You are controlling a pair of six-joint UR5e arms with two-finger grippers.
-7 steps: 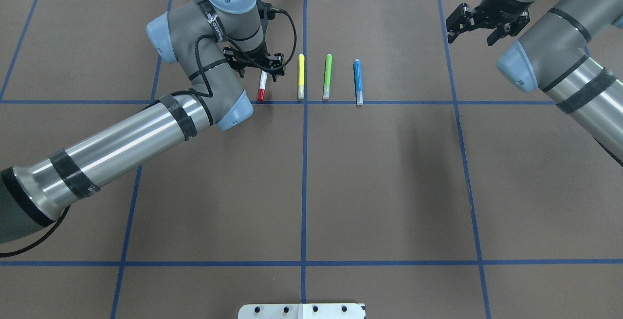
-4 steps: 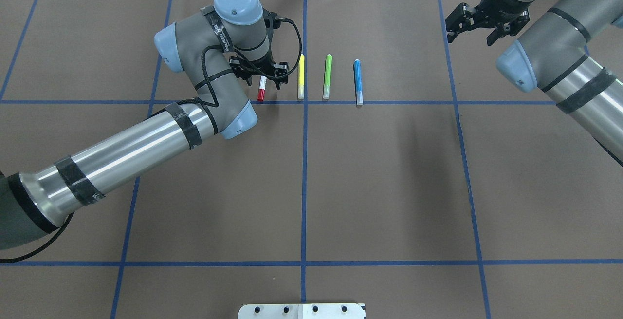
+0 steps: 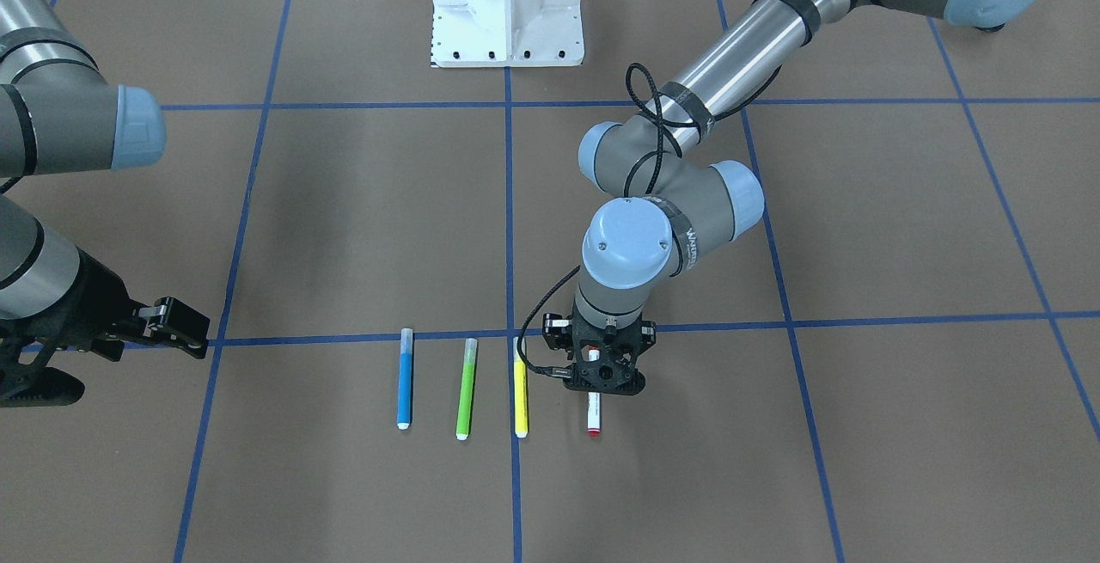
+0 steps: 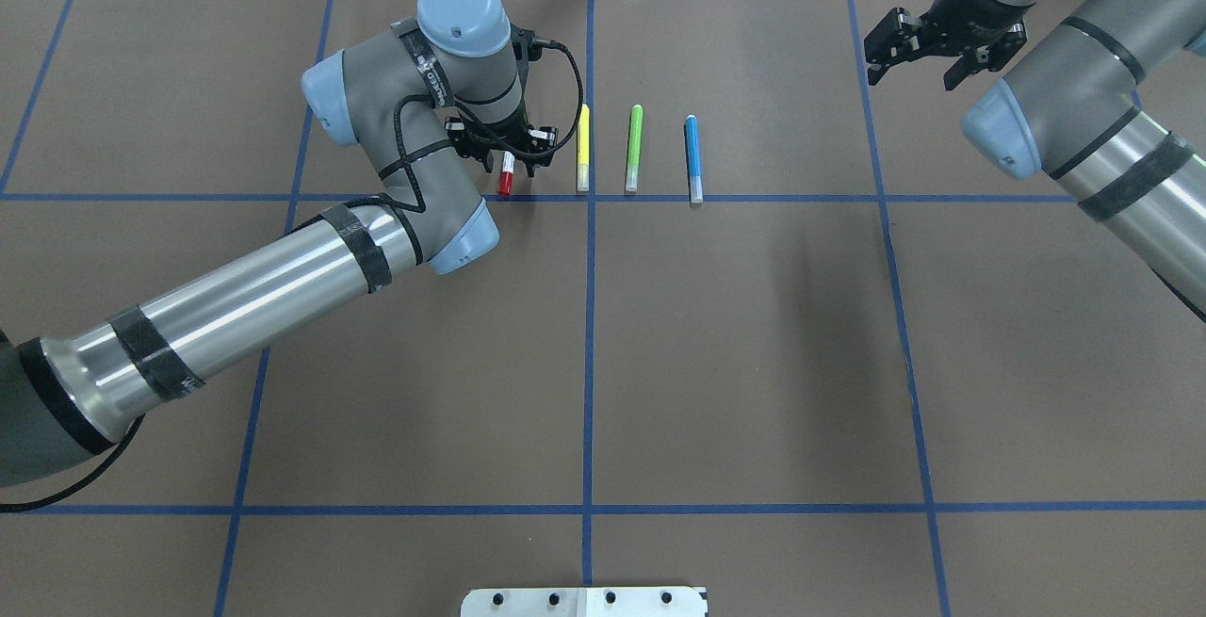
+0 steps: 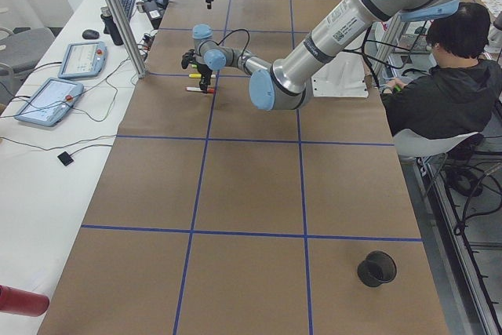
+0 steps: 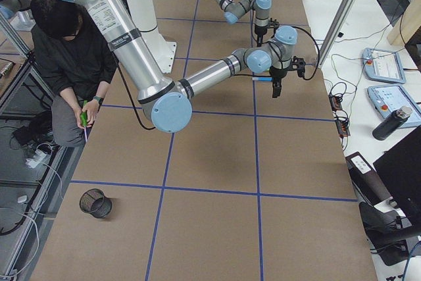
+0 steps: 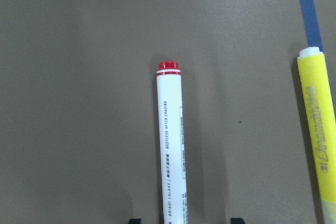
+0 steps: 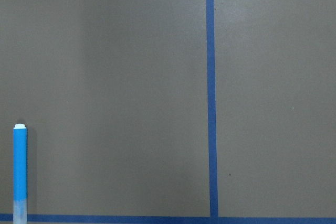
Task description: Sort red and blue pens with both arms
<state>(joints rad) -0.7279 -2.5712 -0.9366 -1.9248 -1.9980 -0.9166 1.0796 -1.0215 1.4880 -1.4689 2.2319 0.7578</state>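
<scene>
**Front-facing view:** Four markers lie side by side on the bench, in the strip farthest from the robot's base and about midway along it. They are the blue pen, a green marker, a yellow marker and the red pen. The left gripper points straight down over the red pen and hides its middle.

**Overhead view:** The red pen's cap shows below the left gripper, pointing toward the robot. The right gripper hangs near the bench's far right corner, well apart from the blue pen. Its jaws are spread wide and hold nothing.

**Left side view:** The left gripper sits low over the row of markers. A seated person is at the robot-side edge, and a black cup stands near the closest corner.

**Right side view:** Both grippers point down, but they are too small to judge.

**Left wrist view:** The red pen's white barrel runs up the centre. Black fingertips stand on either side of it with a gap on each side, so the jaws are apart and not gripping. The yellow marker lies at the right edge.

**Right wrist view:** The blue pen lies in the lower left corner, beside blue tape lines.
</scene>
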